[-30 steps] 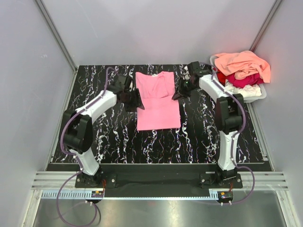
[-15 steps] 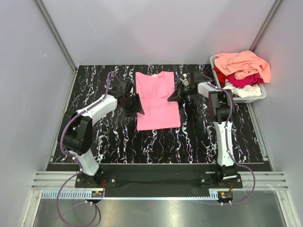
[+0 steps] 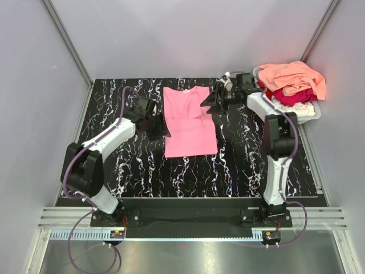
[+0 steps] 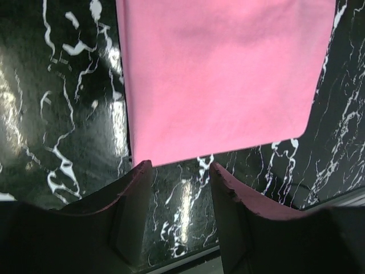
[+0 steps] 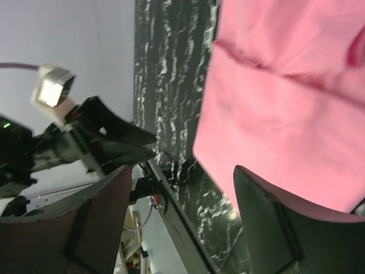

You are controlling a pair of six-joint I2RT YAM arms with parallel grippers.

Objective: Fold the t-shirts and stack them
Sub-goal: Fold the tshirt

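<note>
A pink t-shirt point(image 3: 189, 123) lies flat in the middle of the black marbled table point(image 3: 239, 165), its sides folded in and its neck toward the back. My left gripper point(image 3: 158, 127) hovers at the shirt's left edge. In the left wrist view, that gripper point(image 4: 181, 177) is open over bare table, just short of the pink cloth point(image 4: 222, 74). My right gripper point(image 3: 209, 104) is at the shirt's upper right edge. Seen from the right wrist, it point(image 5: 182, 194) stands wide open and empty beside the pink shirt point(image 5: 285, 103).
A grey tub point(image 3: 312, 117) at the back right holds a heap of peach point(image 3: 293, 77), crimson point(image 3: 296, 97) and white point(image 3: 288, 107) t-shirts. Grey walls close in the table on three sides. The left arm point(image 5: 97, 137) shows in the right wrist view.
The right gripper has opened and pulled back toward the shirt's upper right edge. The left arm has shifted a little to the left, its gripper staying by the shirt's left edge.
</note>
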